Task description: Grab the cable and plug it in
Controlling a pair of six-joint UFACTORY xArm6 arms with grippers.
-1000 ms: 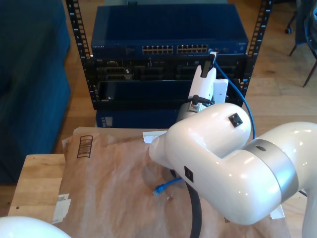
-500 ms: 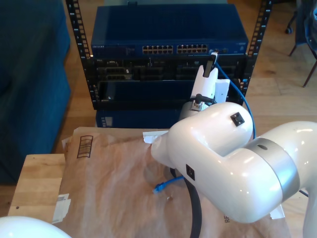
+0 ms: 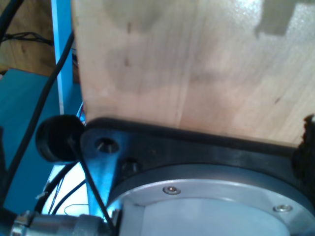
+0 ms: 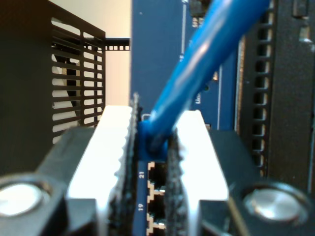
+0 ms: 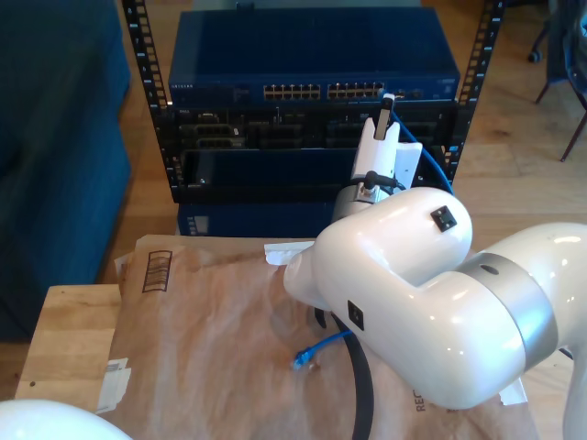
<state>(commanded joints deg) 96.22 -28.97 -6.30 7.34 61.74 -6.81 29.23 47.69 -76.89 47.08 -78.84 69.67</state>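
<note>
— Where do we have the cable (image 4: 206,64) right now?

— Its plug (image 4: 150,137) sits clamped between the white pads of our second tool (image 4: 152,147). The jaws stand narrow, closed onto the blue plug, and the cord rises out of them and away. In the exterior view the same tool (image 5: 386,103) is up at the blue switch (image 5: 312,55) in the rack, with the cable looping down the rack's side towards the exterior view's right.

— And which way is the socket from the plug?

— Straight ahead, we judge. The second wrist view looks along the pads onto a column of ports (image 4: 155,196) numbered 19 and 21, and the plug's tip lies just at that face. Whether it is seated or only touching, we cannot tell. The plug's long axis looks close to in line with the port, so the coming move is likely a short push forward with little sideways correction.

— The other end?

— It lies loose on the brown paper (image 5: 183,330) over the worktop, near the middle, its free plug (image 5: 301,359) beside the dark arm cable (image 5: 362,385).

— Our first tool?

— Its camera faces pale wood (image 3: 197,64) and part of its own mount; we cannot tell how wide it is.
</note>
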